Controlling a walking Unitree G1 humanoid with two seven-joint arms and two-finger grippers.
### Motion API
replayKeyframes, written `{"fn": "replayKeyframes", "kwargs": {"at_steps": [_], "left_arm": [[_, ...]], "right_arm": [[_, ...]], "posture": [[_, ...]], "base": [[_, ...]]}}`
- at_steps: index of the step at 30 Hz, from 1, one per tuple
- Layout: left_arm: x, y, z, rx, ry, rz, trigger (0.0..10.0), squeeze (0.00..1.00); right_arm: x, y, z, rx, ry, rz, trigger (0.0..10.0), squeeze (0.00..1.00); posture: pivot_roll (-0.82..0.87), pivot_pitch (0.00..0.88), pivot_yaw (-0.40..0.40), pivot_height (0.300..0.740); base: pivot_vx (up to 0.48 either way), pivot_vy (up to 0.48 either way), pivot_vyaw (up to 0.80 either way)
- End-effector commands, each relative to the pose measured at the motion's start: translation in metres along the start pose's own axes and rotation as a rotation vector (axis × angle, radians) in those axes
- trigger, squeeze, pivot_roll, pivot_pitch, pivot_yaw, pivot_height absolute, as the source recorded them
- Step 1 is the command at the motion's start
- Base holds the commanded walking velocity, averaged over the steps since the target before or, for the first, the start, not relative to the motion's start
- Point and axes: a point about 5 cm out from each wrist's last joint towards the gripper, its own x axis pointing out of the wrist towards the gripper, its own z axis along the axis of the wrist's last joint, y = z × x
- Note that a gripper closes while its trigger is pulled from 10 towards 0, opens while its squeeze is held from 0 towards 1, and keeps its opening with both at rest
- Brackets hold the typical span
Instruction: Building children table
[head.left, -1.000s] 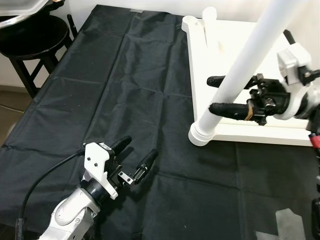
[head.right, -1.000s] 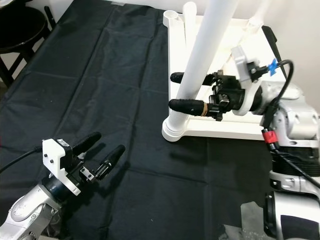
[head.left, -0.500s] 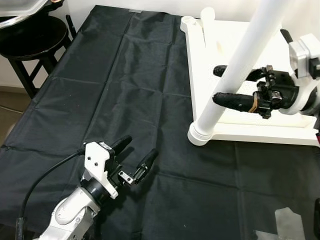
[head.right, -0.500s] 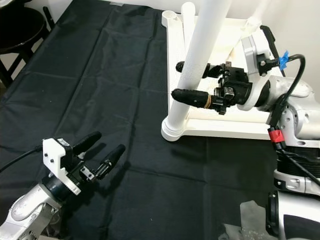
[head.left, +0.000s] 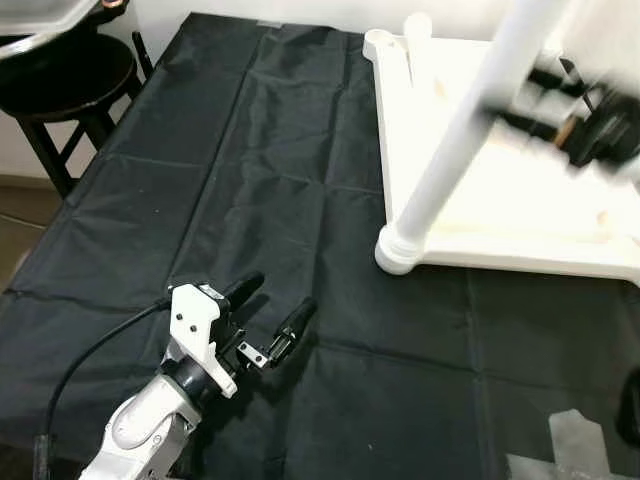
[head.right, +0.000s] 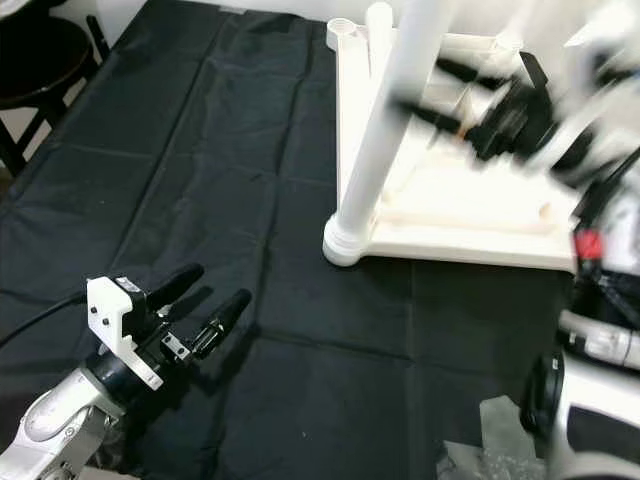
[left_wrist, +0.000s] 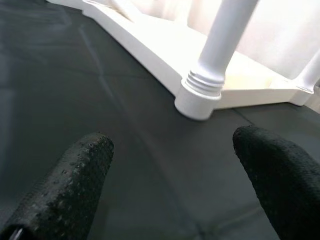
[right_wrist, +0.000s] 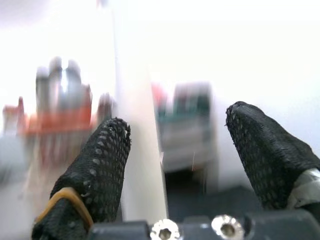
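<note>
Above the table (head.left: 500, 215), right gripper (head.right: 455, 95) (blurred), jaws apart.

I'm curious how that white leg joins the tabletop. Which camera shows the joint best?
The left wrist view: the ribbed collar at the leg's foot sits sharp and close. Both eye views show the same collar small, from above. In the right wrist view, the leg is a blur.

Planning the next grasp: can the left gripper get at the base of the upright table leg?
Probably yes: the open left gripper faces the leg base across bare black cloth, nothing between.
</note>
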Motion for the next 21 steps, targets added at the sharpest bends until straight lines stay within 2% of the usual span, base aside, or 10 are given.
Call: {"fn": "replayKeyframes", "kwargs": {"at_steps": [1,2,3,7,8,13,14,15,16,21], "left_arm": [[-0.002,0.000,-0.004,-0.006,0.011,-0.004,10.0,0.00],[-0.001,0.000,-0.005,-0.006,0.011,-0.003,10.0,0.00],[-0.001,0.000,-0.005,-0.006,0.012,-0.003,10.0,0.00],[0.000,0.002,-0.007,-0.002,0.015,-0.002,10.0,0.00],[0.000,0.002,-0.007,-0.001,0.015,-0.002,10.0,0.00],[0.001,0.004,-0.008,0.000,0.013,-0.001,10.0,0.00],[0.001,0.004,-0.009,0.001,0.012,-0.002,10.0,0.00],[0.001,0.004,-0.009,0.001,0.012,-0.002,10.0,0.00],[0.002,0.004,-0.010,0.001,0.013,-0.003,10.0,0.00],[0.002,0.004,-0.010,0.000,0.011,-0.004,10.0,0.00]], "right_arm": [[-0.004,0.000,0.002,0.039,-0.061,-0.028,4.9,0.00],[-0.004,0.000,0.002,0.052,-0.081,-0.036,4.9,0.00],[-0.002,0.002,0.000,0.058,-0.091,-0.030,10.0,0.00],[0.003,0.011,-0.006,0.092,-0.132,0.032,10.0,0.00],[0.004,0.013,-0.007,0.106,-0.144,0.055,0.0,0.00],[0.008,0.015,-0.004,0.133,-0.226,0.017,0.0,0.00],[0.010,0.015,-0.003,0.146,-0.258,-0.004,10.0,0.00],[0.011,0.015,-0.003,0.153,-0.267,-0.009,10.0,0.00],[0.012,0.016,-0.002,0.170,-0.292,0.005,0.0,0.00],[0.015,0.015,0.000,0.169,-0.328,-0.052,1.4,0.00]], "posture": [[0.01,0.214,-0.051,0.740],[0.01,0.214,-0.051,0.740],[0.01,0.205,-0.048,0.740],[0.02,0.196,-0.046,0.740],[0.01,0.194,-0.046,0.740],[0.02,0.183,-0.044,0.740],[0.02,0.182,-0.043,0.740],[0.02,0.182,-0.043,0.740],[0.02,0.179,-0.042,0.740],[0.02,0.179,-0.042,0.740]], "base": [[0.000,0.000,0.00],[0.000,0.000,0.00],[0.000,0.000,0.00],[0.000,0.000,0.00],[0.000,0.000,0.00],[0.000,0.000,0.00],[0.000,0.000,0.00],[0.000,0.000,0.00],[0.000,0.000,0.00],[0.000,0.000,0.00]]}}
